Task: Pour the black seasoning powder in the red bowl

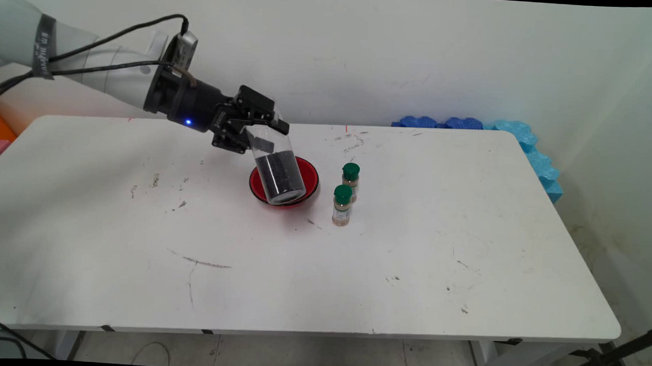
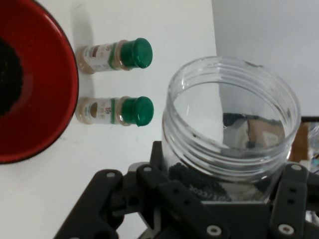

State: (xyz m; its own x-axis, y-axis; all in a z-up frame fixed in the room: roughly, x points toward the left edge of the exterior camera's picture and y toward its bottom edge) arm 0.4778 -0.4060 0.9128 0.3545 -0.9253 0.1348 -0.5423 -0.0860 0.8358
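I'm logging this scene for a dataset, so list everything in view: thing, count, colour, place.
jar: 1, clear, part full of black grains, tilted in the gripper over the bowl, open mouth up
bowl: 1, red, mid table, black grains inside
bottles: 2, green caps, tan contents, upright just right of the bowl
foam: blue pieces, against the wall at the table's far right corner
table: 1, white, scuffed
gripper: 1, black, shut on the jar near its mouth
arm: 1, white, from upper left, black cables
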